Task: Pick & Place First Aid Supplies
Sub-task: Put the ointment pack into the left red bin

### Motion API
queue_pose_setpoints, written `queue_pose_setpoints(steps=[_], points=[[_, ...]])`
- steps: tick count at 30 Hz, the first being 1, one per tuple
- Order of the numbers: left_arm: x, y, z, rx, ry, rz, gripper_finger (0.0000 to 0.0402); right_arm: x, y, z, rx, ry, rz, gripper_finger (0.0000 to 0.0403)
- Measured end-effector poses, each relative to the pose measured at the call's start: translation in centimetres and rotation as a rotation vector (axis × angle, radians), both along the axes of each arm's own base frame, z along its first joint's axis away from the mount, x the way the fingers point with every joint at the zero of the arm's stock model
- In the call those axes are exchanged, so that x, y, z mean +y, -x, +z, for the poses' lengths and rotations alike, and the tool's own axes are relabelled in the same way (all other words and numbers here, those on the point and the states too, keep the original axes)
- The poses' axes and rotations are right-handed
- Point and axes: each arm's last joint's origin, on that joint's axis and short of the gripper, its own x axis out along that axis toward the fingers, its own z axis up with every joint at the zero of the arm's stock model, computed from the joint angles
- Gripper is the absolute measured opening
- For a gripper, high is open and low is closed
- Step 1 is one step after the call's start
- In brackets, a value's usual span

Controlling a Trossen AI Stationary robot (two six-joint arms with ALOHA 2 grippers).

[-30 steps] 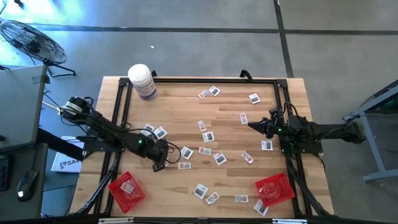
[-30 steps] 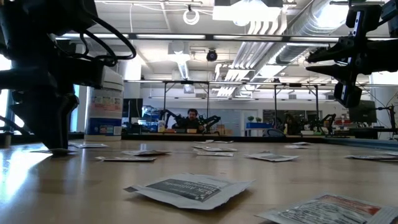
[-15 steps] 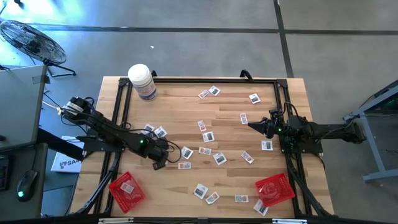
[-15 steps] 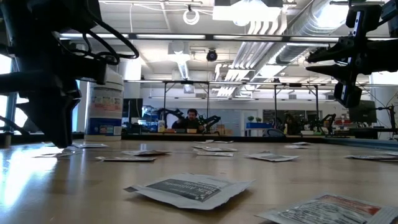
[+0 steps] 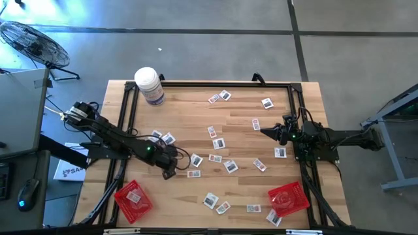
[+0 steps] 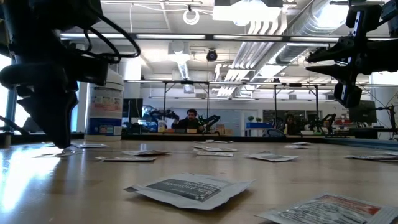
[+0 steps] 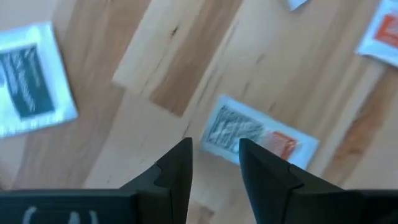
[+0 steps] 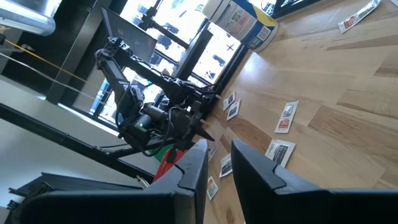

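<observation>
The packet (image 7: 258, 134) in play is a small flat white oblong with grey and red print, lying flat on the bare wood toward the left edge of the tabletop (image 5: 241, 127), a little nearer the front edge than the back. In the left wrist view it sits straight ahead of the left claw (image 7: 214, 163), its long axis slanting across the line between the two fingers rather than running along it. Its near edge reaches just into the gap, and the fingers stand apart with nothing pinched.

From above, the left claw (image 5: 168, 171) hangs over this spot, with a second packet (image 7: 30, 78) off to one side and well clear. The rest of the packets are scattered across the middle and right of the tabletop. A red tray (image 5: 133, 198) sits by the front left corner and another tray (image 5: 288, 198) by the front right.

The left arm is much the nearer. The right claw (image 5: 264, 130) waits by the right edge, held up off the wood, fingers slightly parted and empty.

For a clean pinch I judge the left claw needs to go a touch forward and straight down.
</observation>
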Motion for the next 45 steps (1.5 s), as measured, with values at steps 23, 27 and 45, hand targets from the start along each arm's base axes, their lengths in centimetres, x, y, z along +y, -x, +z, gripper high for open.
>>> queue_pose_setpoints(steps=[23,27,45], points=[[0.20,0.25,-0.52,-0.050,0.067,0.270,0.0128,0.00,0.00,0.00,0.000,0.000,0.000,0.0064],[0.21,0.19,-0.51,-0.063,0.058,0.278,0.0128,0.00,0.00,0.00,0.000,0.000,0.000,0.0064],[0.10,-0.37,-0.35,-0.111,0.041,0.282,0.0128,0.00,0.00,0.00,0.000,0.000,0.000,0.0064]])
